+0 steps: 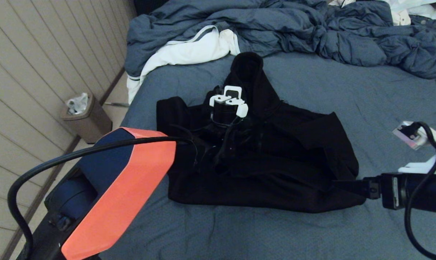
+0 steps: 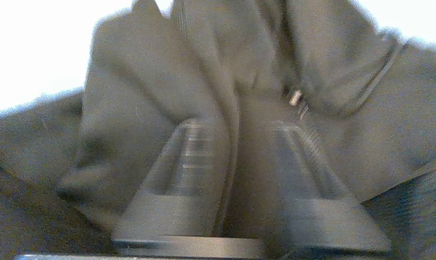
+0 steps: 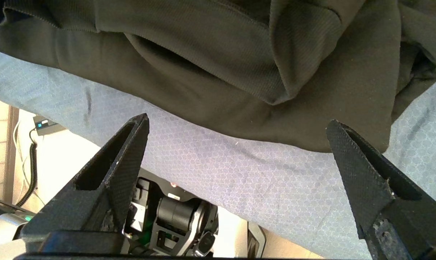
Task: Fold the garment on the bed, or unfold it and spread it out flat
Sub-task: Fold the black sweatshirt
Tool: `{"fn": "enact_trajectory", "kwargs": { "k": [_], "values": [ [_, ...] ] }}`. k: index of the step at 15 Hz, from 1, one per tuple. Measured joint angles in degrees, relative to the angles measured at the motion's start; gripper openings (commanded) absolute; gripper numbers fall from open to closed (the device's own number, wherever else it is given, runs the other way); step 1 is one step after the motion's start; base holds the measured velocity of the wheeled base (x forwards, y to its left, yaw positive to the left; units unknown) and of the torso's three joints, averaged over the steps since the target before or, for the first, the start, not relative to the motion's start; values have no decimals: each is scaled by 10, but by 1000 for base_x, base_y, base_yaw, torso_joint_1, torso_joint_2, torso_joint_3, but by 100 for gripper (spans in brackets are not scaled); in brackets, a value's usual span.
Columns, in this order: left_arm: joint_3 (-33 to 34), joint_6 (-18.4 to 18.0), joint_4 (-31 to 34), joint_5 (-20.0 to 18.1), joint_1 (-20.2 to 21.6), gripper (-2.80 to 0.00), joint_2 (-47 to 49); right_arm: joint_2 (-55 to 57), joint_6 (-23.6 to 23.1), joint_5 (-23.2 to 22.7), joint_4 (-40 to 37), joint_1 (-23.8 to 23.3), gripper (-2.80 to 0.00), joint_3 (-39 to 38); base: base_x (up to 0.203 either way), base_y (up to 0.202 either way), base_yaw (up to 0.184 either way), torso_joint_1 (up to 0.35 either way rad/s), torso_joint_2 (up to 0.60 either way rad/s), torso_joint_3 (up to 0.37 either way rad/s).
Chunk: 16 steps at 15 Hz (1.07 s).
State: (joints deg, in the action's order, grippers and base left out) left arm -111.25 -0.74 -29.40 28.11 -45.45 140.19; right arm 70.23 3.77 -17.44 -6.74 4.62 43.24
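Saw large black zip-front hoodie [image 1: 261, 159] crumpled mid blue-grey-sheeted bed [image 1: 348, 90]. My left claw [image 2: 236, 159] narrowed around fabric fold near collar; right claw [image 3: 236, 144] spread wide beside hem. No legible writing.

to our left we see a wall [image 1: 30, 72] of pale vertical panels, ending in a dark skirting board along a light floor [image 1: 118, 95]. a small brown bin [image 1: 86, 121] lined with a clear plastic bag stands on that floor against the wall. a rumpled blue-grey duvet [image 1: 312, 32] is heaped along the far side, with a white cloth with grey stripes [image 1: 189, 50] spilling out from under it near the far left corner. the light is dim and even.
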Motion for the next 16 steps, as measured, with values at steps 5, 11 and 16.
{"fn": "enact_trajectory", "kwargs": {
  "k": [5, 11, 16],
  "values": [
    [1, 0, -21, 4, -28, -280, -30, -1, 0, 0, 1, -2, 0, -3, 0, 0, 0, 0, 0, 0],
    [2, 2, -19, 20, -49, -280, -41, -3, 0, 0, 1, -3, 0, -8, 0, 0, 0, 0, 0, 0],
    [2, 68, 69, 2, -30, -280, -60, -10, 0, 0, 1, -2, 0, -16, 0, 0, 0, 0, 0, 0]
  ]
}}
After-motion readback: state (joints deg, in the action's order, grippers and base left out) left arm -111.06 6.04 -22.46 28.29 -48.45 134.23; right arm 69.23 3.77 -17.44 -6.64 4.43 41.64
